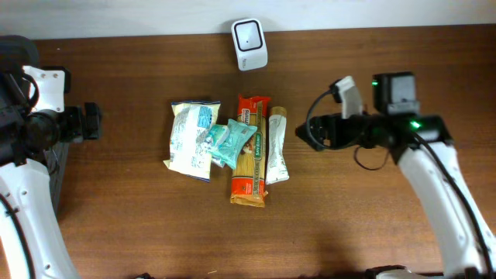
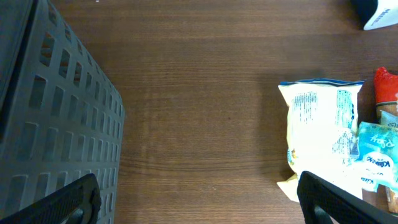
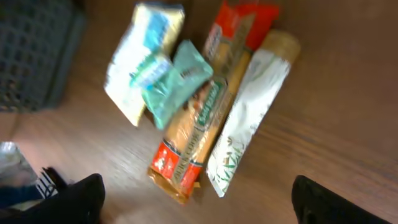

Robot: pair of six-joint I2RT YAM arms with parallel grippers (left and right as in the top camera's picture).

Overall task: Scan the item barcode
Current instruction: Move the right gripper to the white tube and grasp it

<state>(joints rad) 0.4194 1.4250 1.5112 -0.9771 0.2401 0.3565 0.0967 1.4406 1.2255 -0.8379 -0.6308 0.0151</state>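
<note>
Left jaws and right jaws both stand open and empty. The packets (image 1: 249, 167) lie overlapped mid-counter, with the scanner (image 1: 249, 44) at the far edge. The teal pouch (image 1: 230, 142) rides on its neighbours, so a grab there risks pinching two at once or covering the barcode.

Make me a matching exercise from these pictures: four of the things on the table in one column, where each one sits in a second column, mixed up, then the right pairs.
Things
1. white scanner
2. white-and-blue snack bag
3. teal packet
4. slim white packet

Places
A. end of the row nearest the left arm
B. end of the row nearest the right arm
C. alone, apart from the row, at the top of the overhead view
D. lying partly over two neighbours

Pairs: 1-C, 2-A, 3-D, 4-B
</note>
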